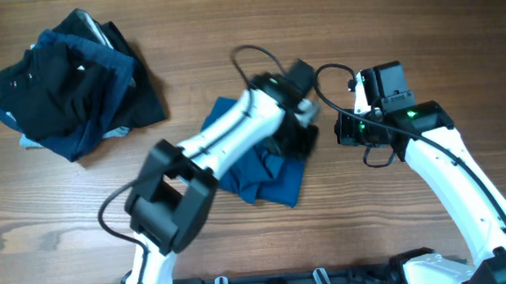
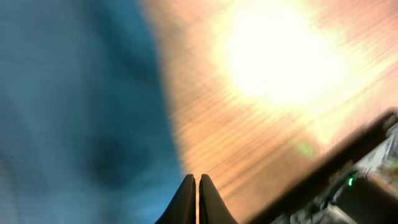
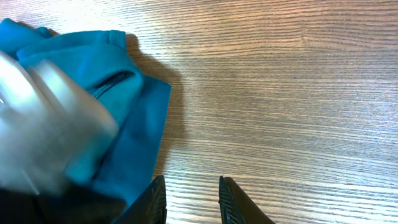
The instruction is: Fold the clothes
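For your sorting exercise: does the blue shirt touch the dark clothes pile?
Apart. The overhead view shows bare table between the blue shirt and the dark clothes pile.

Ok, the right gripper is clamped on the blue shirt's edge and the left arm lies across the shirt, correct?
Not quite. The right gripper is not clamped on the blue shirt: the right wrist view shows its fingers apart over the bare table beside the shirt's edge, holding nothing. The left arm does lie across the shirt.
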Controlling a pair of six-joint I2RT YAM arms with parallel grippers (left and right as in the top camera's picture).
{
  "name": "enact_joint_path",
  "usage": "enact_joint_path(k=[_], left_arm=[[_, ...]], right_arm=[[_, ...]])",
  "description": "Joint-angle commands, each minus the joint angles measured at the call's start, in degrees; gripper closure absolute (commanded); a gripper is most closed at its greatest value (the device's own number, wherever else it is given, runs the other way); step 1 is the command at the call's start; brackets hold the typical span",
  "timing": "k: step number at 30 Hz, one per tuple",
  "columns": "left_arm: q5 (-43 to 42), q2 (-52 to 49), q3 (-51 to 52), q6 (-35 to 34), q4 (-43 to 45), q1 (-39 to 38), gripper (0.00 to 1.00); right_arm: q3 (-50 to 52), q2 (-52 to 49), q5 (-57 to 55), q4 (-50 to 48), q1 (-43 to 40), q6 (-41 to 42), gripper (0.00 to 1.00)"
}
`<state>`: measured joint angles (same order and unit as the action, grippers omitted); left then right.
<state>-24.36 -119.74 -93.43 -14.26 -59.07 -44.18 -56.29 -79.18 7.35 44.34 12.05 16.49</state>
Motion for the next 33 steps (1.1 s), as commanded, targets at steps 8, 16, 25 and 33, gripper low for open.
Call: enact_joint_path(k=[8,16,25,33], left_arm=[[18.03,13.99,-0.76,-4.44,-8.94,4.35,0.72],[16.04,14.80,2.69,-3.15,-12.20,18.23,0.62],[11.30,14.84,5.46,0.98,-13.62,23.98,0.47],[11.32,14.86,5.46,1.01,-13.46,27.56,0.45]], right_arm=[[-0.59,0.66,1.79,0.07,-0.13,-0.04,0.65],[-0.39,0.63,27.06,-0.13,1.40,-13.77,0.69],[2.23,-4.63,30.58,3.30,8.57,-8.57,0.45],[2.43,-9.99,35.67,-3.26,16.68,18.53,0.44]])
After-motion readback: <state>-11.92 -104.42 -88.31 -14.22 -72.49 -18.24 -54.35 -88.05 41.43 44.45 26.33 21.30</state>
